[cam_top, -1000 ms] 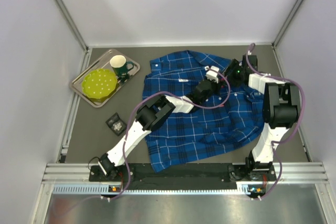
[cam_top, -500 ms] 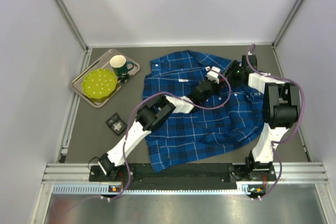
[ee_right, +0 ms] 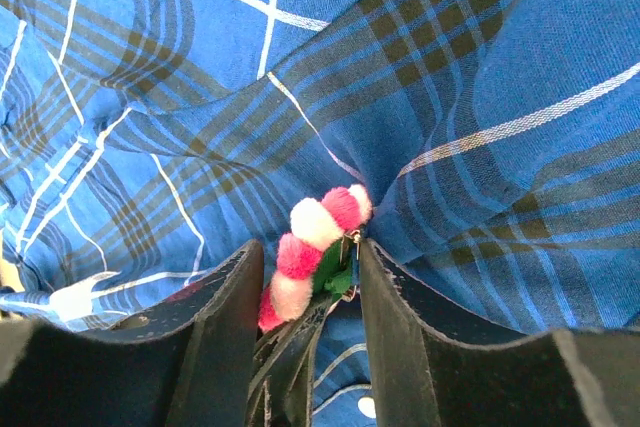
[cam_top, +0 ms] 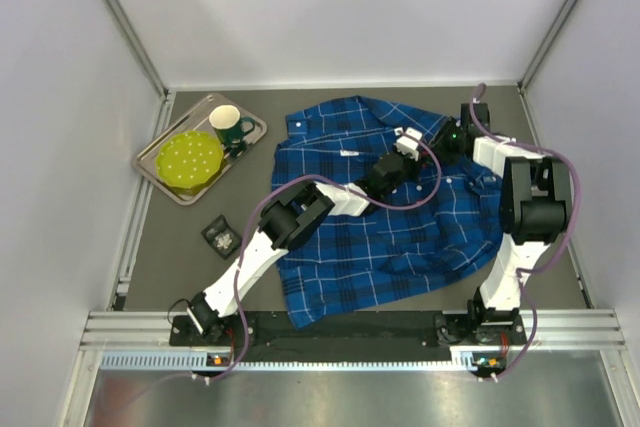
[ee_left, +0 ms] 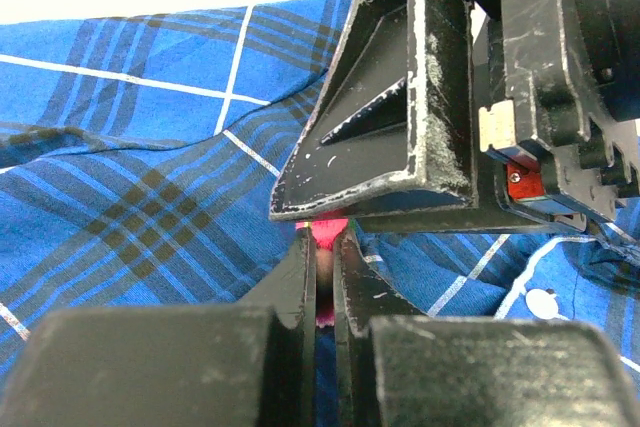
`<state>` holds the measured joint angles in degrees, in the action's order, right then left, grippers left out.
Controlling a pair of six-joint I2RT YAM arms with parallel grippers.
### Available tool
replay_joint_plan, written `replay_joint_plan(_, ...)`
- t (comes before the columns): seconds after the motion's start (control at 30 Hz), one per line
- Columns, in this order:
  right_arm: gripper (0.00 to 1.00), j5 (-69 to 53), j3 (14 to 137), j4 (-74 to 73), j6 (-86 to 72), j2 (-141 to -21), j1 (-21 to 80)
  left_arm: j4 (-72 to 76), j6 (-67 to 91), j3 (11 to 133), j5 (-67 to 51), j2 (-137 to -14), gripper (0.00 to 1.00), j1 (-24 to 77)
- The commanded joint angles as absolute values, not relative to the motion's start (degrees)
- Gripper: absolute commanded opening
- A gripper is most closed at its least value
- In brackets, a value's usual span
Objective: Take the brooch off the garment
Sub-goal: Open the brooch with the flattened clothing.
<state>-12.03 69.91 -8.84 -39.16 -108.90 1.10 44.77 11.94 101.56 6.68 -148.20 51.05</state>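
– Where's the brooch? From overhead I only see the plaid shirt spread over the grey tabletop, with both arms meeting above its upper right part.

– It's hidden under the arms there. The right wrist camera shows it plainly: a short string of pink and white pom-poms with a green leaf and a bit of metal pin, sitting on a raised fold of the shirt.

– And the claws?

– The right claw has its fingers apart, one on each side of the brooch; I can't tell whether they touch it. The left claw is pressed together, and its own camera shows pink caught in the slit between its fingers, so it looks clamped on the brooch. That camera mostly sees the right claw's black body hanging just above.

– What does the shirt look like close up?

– Bright blue with dark navy bands and thin white lines, rumpled around the brooch. A white button peeks out at the lower right.

– Anything only the overhead view gives?

– A metal tray at the left holding a green mug and a yellow-green plate, plus a small black object lying near the shirt's left edge.
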Motion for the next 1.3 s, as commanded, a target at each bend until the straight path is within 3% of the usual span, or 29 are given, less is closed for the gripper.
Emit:
replay_joint_plan(0.0, 0.41, -15.38, 73.48, -8.26, -38.50, -109.25, 2.11, 43.95, 10.99, 102.30, 1.67, -145.37, 0.00, 52.30)
replay_joint_plan(0.43, 0.26, -15.91, 74.18, -8.26, -37.53, -109.60, 2.02, 43.59, 11.51, 101.78, 0.62, -145.19, 0.00, 52.12)
replay_joint_plan(0.9, 0.00, -17.22, 75.49, -8.52, -36.74, -110.56, 2.02, 44.82, 11.95, 100.55, 0.26, -144.76, 0.00, 52.03)
replay_joint_plan(1.27, 0.00, -16.08, 76.37, -11.34, -31.47, -109.07, 2.81, 43.16, 13.62, 100.81, -7.29, -144.58, 0.00, 51.15)
